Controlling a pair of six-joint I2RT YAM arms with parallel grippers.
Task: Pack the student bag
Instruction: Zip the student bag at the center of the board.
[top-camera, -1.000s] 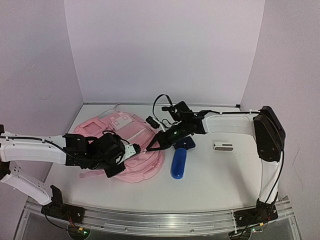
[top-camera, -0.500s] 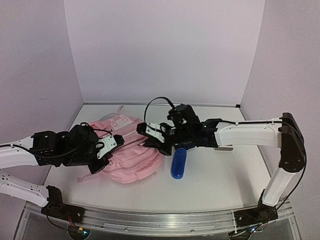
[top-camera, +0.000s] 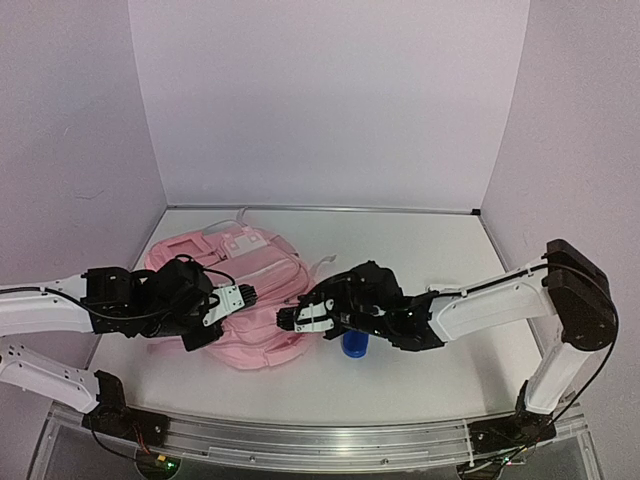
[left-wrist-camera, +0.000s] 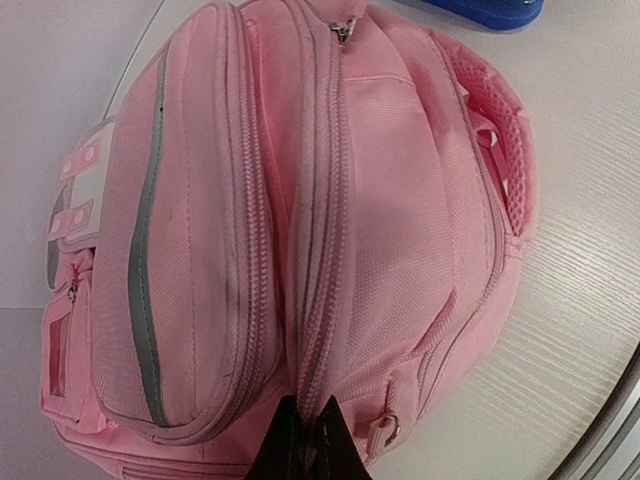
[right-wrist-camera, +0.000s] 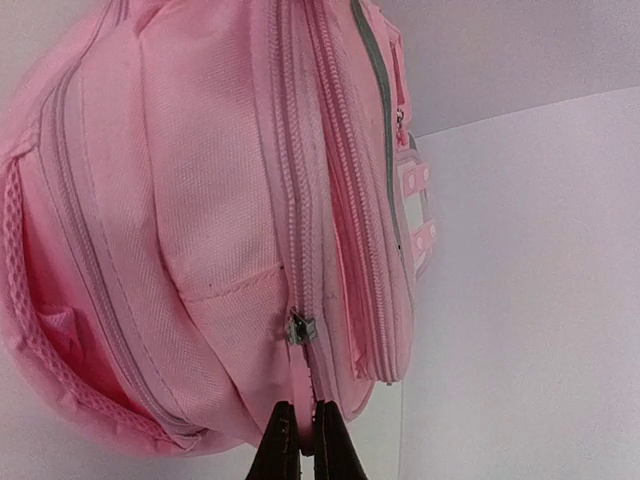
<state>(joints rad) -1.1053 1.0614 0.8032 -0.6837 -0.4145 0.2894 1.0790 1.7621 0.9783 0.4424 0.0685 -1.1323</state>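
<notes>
The pink student bag (top-camera: 250, 265) lies on its side at the left of the table. My left gripper (top-camera: 247, 295) is shut on the bag's zip seam at its near left; in the left wrist view the tips (left-wrist-camera: 306, 425) pinch the pink fabric (left-wrist-camera: 200, 220) beside the zip. My right gripper (top-camera: 288, 318) is at the bag's near right edge. In the right wrist view it (right-wrist-camera: 300, 430) is shut on the pink pull tab just below the metal slider (right-wrist-camera: 298, 328) of the bag (right-wrist-camera: 200, 200). The zip above the slider looks closed.
A blue rounded object (top-camera: 354, 346) lies on the white table (top-camera: 420, 250) right of the bag, mostly hidden under my right arm; it shows at the top edge of the left wrist view (left-wrist-camera: 490, 10). Lilac walls close in the back and both sides.
My right arm has moved a little nearer the front at the bag's right side, low over the table. The left gripper drew back left, then edged right. The bag lies much as before.
</notes>
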